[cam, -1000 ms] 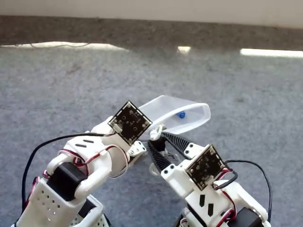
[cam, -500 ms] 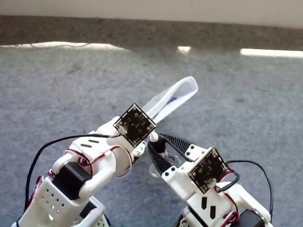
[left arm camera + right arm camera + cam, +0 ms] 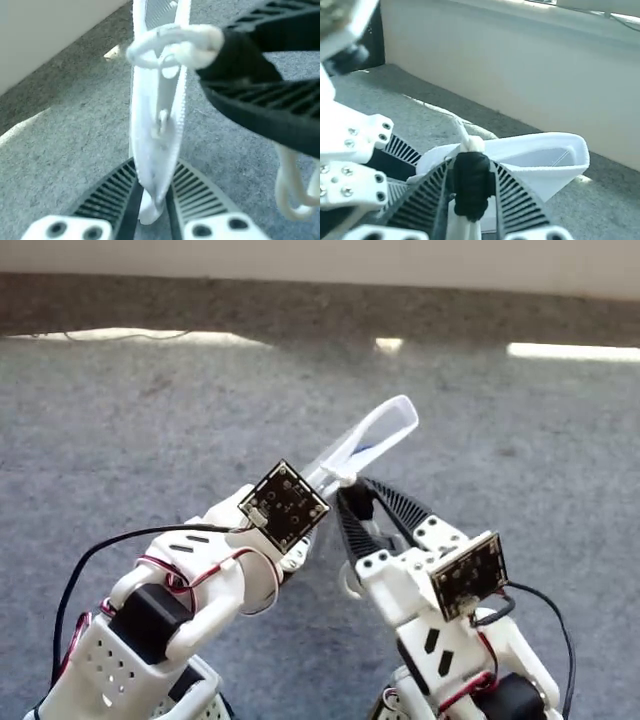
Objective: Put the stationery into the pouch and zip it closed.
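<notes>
The translucent white pouch (image 3: 372,433) hangs edge-on above the grey table, and a small blue item (image 3: 362,450) shows through its wall. My left gripper (image 3: 152,200) is shut on the pouch's near end (image 3: 152,150), just beyond that arm's wrist board (image 3: 286,505). My right gripper (image 3: 352,483) is shut on the zipper pull (image 3: 470,177), a white cord with a black tab, at the pouch's top edge beside the left gripper. The left wrist view shows the cord loop (image 3: 170,42) and both black right fingers (image 3: 260,105). In the right wrist view the pouch (image 3: 540,160) spreads beyond the pull.
Grey carpet-like table surface (image 3: 150,430) lies open on all sides of the arms. A pale wall (image 3: 320,260) runs along the far edge, with strips of sunlight (image 3: 570,350) on the table near it. The left arm's white body (image 3: 345,155) sits close beside the right gripper.
The pouch turned from lying open and flat to standing edge-on and narrow. The right gripper moved away from its base along the pouch's top edge with the zipper pull. The left gripper closed on the pouch.
</notes>
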